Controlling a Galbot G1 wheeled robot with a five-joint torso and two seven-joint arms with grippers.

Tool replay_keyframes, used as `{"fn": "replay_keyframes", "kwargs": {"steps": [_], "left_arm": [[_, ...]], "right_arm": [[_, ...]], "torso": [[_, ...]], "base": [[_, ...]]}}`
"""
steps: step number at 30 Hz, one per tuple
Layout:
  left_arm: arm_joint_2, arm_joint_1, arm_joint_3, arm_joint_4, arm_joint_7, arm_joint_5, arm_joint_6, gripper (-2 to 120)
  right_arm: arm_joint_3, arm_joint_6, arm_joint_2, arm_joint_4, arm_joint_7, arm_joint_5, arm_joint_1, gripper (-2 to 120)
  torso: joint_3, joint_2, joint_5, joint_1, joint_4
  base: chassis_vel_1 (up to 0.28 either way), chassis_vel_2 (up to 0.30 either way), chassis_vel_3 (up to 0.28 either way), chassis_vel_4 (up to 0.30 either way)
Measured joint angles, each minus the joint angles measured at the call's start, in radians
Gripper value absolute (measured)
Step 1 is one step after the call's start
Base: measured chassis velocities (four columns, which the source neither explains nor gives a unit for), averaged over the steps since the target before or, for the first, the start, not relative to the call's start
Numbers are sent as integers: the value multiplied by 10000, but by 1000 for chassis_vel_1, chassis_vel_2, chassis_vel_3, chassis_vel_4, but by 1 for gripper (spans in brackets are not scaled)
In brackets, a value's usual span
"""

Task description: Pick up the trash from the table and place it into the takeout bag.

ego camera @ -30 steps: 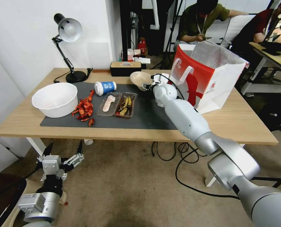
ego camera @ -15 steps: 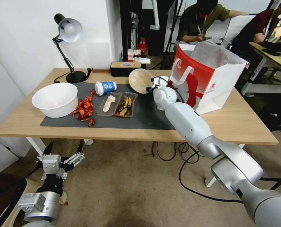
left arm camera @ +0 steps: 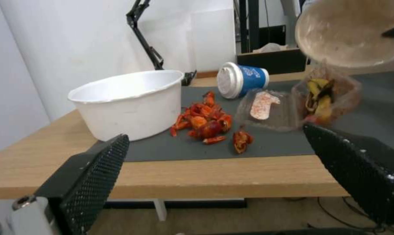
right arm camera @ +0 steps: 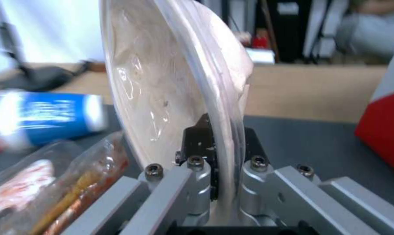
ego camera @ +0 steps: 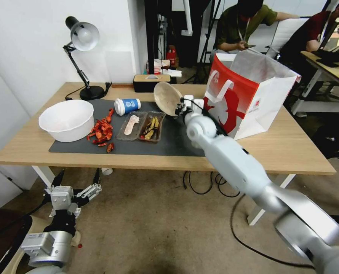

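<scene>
While the left gripper (ego camera: 76, 190) is idling spread below the table's (ego camera: 291, 148) front edge, the right gripper (ego camera: 179, 109) is pinching the beige paper bowl (ego camera: 166, 98) by its rim, carrying it clear of the mat; next, seemingly, reaching the takeout bag's (ego camera: 253, 95) open top.

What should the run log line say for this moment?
right claw: shut on paper bowl, lifted, tilted | takeout bag: beside it | left claw: open, below table

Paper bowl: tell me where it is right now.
The beige paper bowl is off the table, tilted on edge and pinched at its rim by the right gripper, above the dark mat between the coffee cup and the takeout bag.
</scene>
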Motion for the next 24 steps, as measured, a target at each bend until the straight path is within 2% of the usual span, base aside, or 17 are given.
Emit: {"fn": "replay_keyframes", "kwargs": {"steps": [4, 10, 12, 19, 22, 24], "left_arm": [[5, 31, 9, 7, -5, 25, 13, 100], [-76, 73, 87, 19, -6, 134, 2, 100], [-111, 85, 134, 54, -3, 198, -25, 100], [-133, 94, 145, 46, 5, 223, -29, 100], [-137, 100, 146, 32, 7, 225, -29, 100], [-143, 108, 151, 10, 12, 230, -31, 100]], "right_arm": [[147, 365, -718, 1343, -220, -818, -696, 0], [605, 943, -1286, 2270, -881, -1760, -1513, 0], [1210, 1736, -1614, 2790, -1502, -2624, -2246, 0], [2376, 2894, -2121, 3865, -2629, -3152, -2816, 0], [2730, 2985, -2415, 4374, -2694, -3145, -2824, 0], [3230, 2884, -2813, 4793, -2339, -3035, -2561, 0]], "torso": [[0, 0, 0, -1, 2], [0, -1, 0, 0, 3], [0, -2, 3, -1, 2], [1, -1, 1, 1, 2], [0, -1, 0, 0, 3], [0, -1, -2, 1, 2]], "base": [[0, 0, 0, 0], [0, 0, 0, 0], [0, 0, 0, 0], [0, 0, 0, 0], [0, 0, 0, 0], [0, 0, 0, 0]]}}
